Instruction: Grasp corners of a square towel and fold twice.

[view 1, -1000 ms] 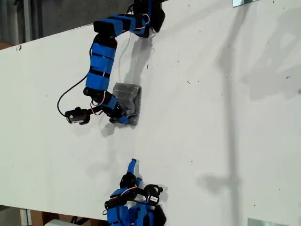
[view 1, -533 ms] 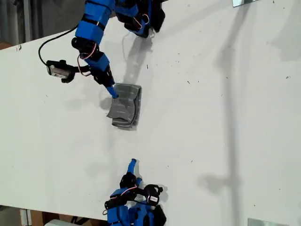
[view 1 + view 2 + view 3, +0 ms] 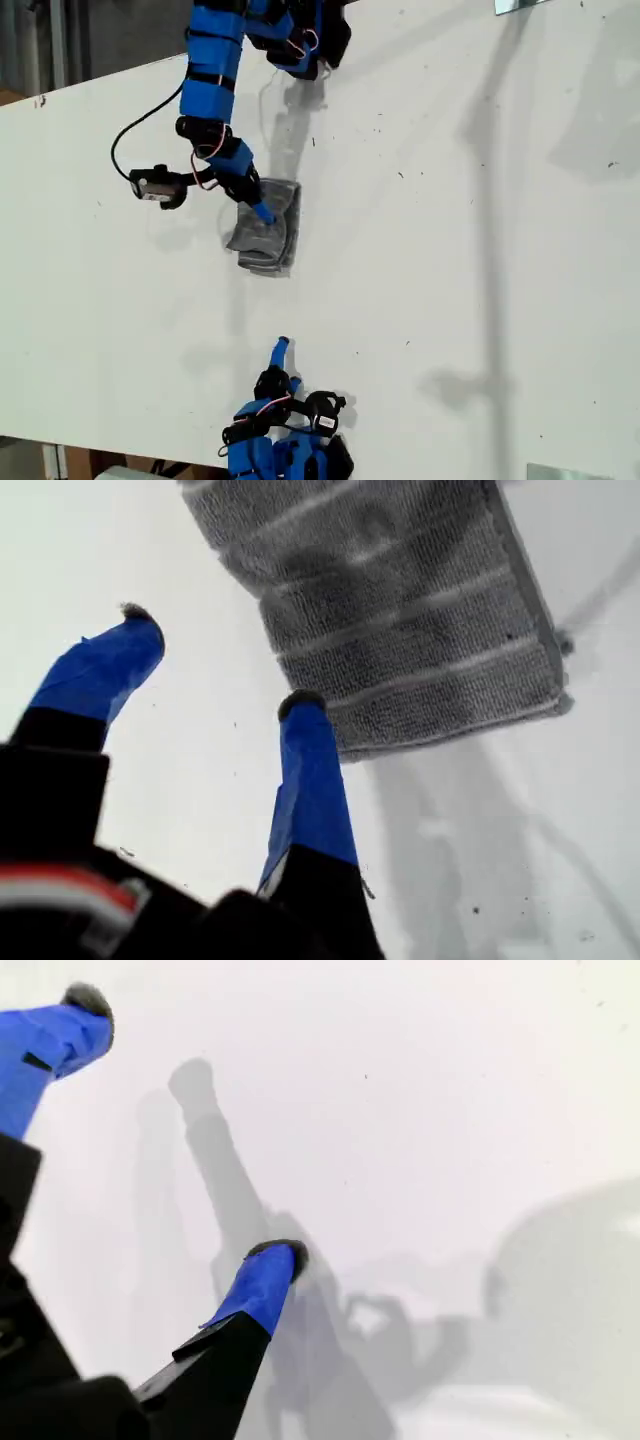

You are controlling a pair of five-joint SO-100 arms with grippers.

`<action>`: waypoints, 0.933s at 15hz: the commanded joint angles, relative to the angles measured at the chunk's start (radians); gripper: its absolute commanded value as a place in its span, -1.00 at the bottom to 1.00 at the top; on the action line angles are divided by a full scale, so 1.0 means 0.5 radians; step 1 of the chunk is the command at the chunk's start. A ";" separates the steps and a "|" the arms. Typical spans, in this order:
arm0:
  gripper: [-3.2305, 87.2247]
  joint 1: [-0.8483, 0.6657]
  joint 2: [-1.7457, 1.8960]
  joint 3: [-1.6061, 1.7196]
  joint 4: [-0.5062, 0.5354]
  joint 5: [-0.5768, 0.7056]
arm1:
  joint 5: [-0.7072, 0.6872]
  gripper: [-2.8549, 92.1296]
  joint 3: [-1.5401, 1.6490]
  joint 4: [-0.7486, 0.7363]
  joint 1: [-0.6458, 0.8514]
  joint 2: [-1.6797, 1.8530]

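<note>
Towel (image 3: 266, 228) folded on white table (image 3: 450, 250) | my first gripper (image 3: 215, 665) fingers apart beside it | my second gripper (image 3: 180, 1130) fingers apart

My first hand (image 3: 212, 660) and second hand (image 3: 190, 1130), both with fingers spread, empty.

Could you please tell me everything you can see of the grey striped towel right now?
The dark grey, soft terry towel with thin white stripes lies folded into a small, slightly rumpled rectangle on the white table, hemmed edges stacked. My first hand hangs open over one edge; contact is unclear.
</note>
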 commanded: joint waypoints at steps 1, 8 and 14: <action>0.05 -0.021 0.018 -0.052 -0.015 -0.015 | 0.006 -0.35 -0.558 0.193 0.028 -0.589; 0.05 -0.021 0.064 -0.031 -0.015 -0.015 | 0.037 -0.36 -1.190 0.476 0.006 -1.086; 0.05 -0.021 0.067 -0.028 -0.015 -0.018 | 0.028 -0.36 -1.126 0.344 0.031 -1.344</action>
